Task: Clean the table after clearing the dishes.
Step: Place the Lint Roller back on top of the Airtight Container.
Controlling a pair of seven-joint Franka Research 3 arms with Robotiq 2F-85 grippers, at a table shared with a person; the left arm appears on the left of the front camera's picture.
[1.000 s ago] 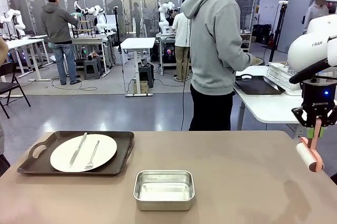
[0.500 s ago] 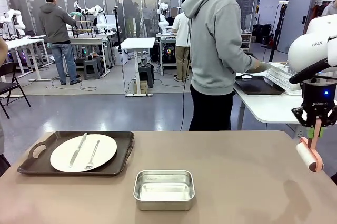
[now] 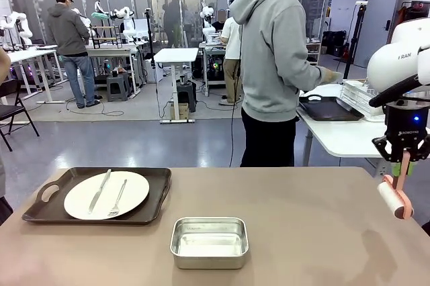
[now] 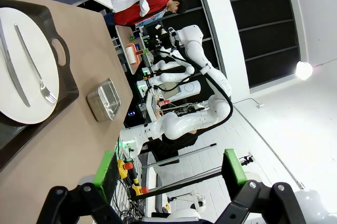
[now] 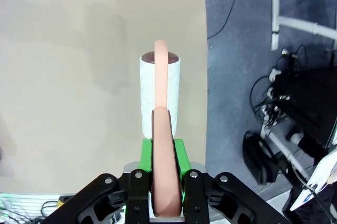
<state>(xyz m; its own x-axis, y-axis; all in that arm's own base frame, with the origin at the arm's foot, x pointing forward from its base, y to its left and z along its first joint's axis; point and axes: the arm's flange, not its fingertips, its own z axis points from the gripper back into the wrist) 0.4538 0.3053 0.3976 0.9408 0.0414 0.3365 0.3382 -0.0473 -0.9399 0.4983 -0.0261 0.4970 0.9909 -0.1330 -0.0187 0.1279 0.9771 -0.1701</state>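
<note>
One of the dishes, a white plate [image 3: 106, 195] with a knife and fork, lies on a dark brown tray [image 3: 40, 209] at the left of the tan table [image 3: 302, 232]. The left wrist view shows the same plate [image 4: 26, 71] and tray [image 4: 63, 58], with my left gripper [image 4: 168, 169] open and empty, off the table's edge. My right gripper [image 3: 403, 158] hangs above the table's right edge, shut on the pink handle of a white lint roller [image 3: 395, 199]. From the right wrist, the roller [image 5: 160, 87] hangs over the tabletop [image 5: 68, 77] near its edge.
A small steel pan [image 3: 209, 242] sits front and centre on the table, also seen from the left wrist [image 4: 105, 100]. A person in a grey hoodie [image 3: 272, 64] stands at the far side, one hand over a dark tray [image 3: 329, 108] on a white side table.
Both grippers and the things on the table are still. The person's hand has moved at the dark tray on the white side table.
</note>
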